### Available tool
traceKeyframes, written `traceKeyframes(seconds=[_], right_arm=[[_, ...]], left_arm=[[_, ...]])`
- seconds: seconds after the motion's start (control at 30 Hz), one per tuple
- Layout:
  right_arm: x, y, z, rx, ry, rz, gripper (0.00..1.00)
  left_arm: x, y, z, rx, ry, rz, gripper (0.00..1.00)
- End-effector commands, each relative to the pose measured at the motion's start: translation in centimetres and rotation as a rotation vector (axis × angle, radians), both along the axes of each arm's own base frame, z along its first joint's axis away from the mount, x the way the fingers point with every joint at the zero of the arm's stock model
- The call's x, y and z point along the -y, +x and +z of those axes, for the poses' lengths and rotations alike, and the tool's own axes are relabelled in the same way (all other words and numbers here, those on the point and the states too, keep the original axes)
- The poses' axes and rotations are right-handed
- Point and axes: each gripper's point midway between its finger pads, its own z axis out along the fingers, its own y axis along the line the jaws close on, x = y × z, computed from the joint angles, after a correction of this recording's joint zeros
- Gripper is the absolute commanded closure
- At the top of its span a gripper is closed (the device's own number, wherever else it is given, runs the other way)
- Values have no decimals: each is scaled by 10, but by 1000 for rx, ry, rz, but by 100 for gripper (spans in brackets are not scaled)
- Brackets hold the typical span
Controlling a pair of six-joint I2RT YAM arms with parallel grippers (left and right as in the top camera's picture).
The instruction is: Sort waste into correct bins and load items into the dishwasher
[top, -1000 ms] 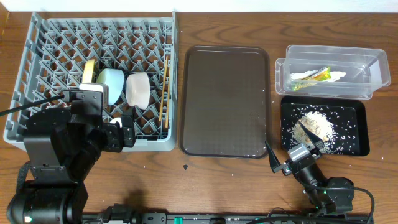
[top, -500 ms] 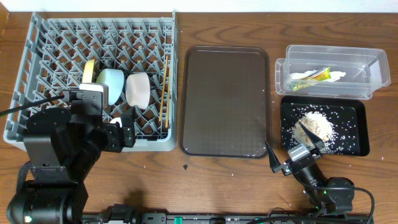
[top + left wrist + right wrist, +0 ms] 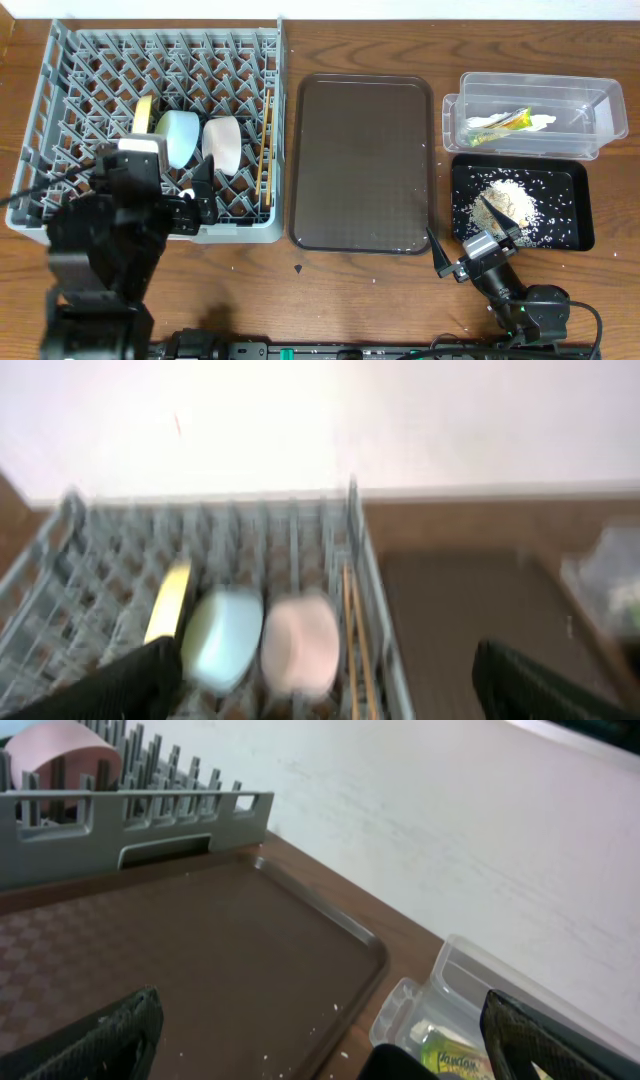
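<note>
The grey dishwasher rack (image 3: 60, 120) holds a yellow plate (image 3: 145, 115), a light blue bowl (image 3: 180, 137), a white bowl (image 3: 222, 143) and chopsticks (image 3: 266, 150), all on edge. My left gripper (image 3: 190, 200) hovers open over the rack's front right part, nothing between its fingers; its blurred wrist view faces the bowls (image 3: 222, 635). The clear tub (image 3: 580, 115) contains the snack wrapper (image 3: 510, 120) and tissue (image 3: 485, 125). Food scraps (image 3: 508, 200) lie in the black tray (image 3: 565, 230). My right gripper (image 3: 467, 232) stands open and empty at that tray's near left corner.
A dark brown serving tray (image 3: 362, 160) lies bare between the rack and the bins, with a few crumbs near its right edge (image 3: 340, 1010). A small speck (image 3: 298, 268) sits on the wood in front of it. A white wall runs behind the table.
My left arm has shifted, its gripper turning a little over the rack's front; its wrist view is blurred by motion. The right arm and all objects have stayed put.
</note>
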Motion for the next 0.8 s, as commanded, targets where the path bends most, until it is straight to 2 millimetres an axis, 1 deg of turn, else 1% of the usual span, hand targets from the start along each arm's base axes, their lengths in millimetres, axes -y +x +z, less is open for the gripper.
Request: traceKeyframes(seconds=[0.0, 0.1, 0.3, 0.43, 0.6, 0.77], right_arm=[[3, 1, -1, -6, 14, -19, 1], [3, 1, -1, -6, 14, -19, 1], [3, 1, -1, -6, 14, -19, 1], [3, 1, -1, -6, 14, -19, 1], [3, 1, -1, -6, 14, -19, 1], [3, 1, -1, -6, 14, -19, 1]], left_arm=[[-3, 3, -34, 53, -90, 46, 7], [-3, 2, -53, 140, -116, 48, 7], [-3, -11, -91, 249, -141, 46, 7], [-3, -14, -108, 304, -142, 45, 7], [-4, -14, -133, 306, -142, 50, 7], [-4, -14, -145, 354, -143, 46, 7]])
